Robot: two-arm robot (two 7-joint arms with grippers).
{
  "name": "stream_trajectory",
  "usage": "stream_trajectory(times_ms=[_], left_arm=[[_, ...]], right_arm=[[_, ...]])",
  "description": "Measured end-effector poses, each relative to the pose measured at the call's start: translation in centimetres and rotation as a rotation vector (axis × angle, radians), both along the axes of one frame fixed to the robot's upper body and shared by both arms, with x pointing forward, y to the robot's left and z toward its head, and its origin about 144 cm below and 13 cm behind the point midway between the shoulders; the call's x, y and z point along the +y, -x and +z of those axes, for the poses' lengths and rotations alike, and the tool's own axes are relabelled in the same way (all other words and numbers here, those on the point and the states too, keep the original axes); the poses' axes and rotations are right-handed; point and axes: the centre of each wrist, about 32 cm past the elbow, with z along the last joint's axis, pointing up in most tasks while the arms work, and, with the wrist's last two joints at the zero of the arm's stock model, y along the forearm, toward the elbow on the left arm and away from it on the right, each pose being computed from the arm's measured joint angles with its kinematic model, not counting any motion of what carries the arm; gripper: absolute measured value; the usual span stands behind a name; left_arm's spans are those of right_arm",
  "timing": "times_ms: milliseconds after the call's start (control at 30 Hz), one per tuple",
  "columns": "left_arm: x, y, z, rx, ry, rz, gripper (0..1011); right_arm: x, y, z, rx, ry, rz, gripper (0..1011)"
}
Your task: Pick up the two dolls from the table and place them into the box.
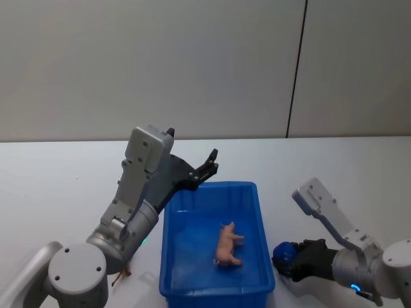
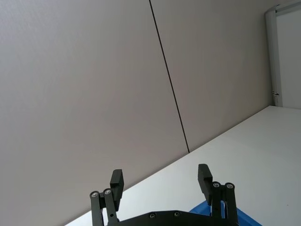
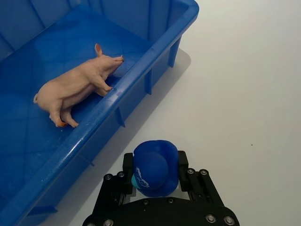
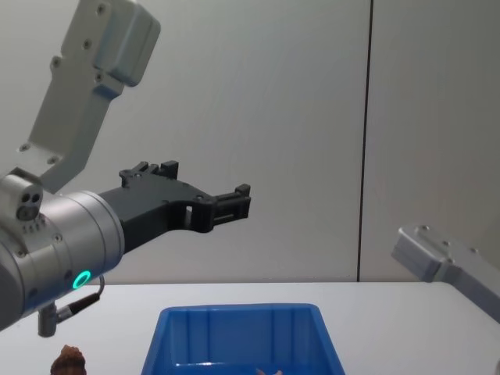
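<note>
**A:** Which step is in hand?

**B:** By my reading, 1 of 2 dolls is done. The pale pink plastic pig doll [image 1: 228, 244] lies inside the bright blue rectangular plastic box [image 1: 257, 192]. The dark reddish-brown lumpy doll [image 4: 69, 362] sits on the white worktop [image 1: 51, 179], near-left of the box.

**A:** And the next move?

**B:** Probably the right gripper. The left one is raised over the box's far-left corner, fingers wide and empty, and would have to come down nearer to that doll. The right gripper [image 1: 290, 258] sits low, right of the box, fingers clamped on a glossy blue rounded object [image 3: 155, 172].
</note>
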Motion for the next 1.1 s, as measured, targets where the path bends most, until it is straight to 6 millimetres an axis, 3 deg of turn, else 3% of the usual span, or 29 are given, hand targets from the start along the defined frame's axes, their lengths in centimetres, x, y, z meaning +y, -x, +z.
stream_trajectory(times_ms=[533,1100], left_arm=[[0.0,0.0,0.0,0.0,0.0,0.0,1001],[0.0,0.0,0.0,0.0,0.0,0.0,1001]], right_arm=[[-0.4,0.1,1.7,-0.116,0.02,-0.062,428],[-0.3,0.0,6.4,-0.334,-0.044,-0.029,318]])
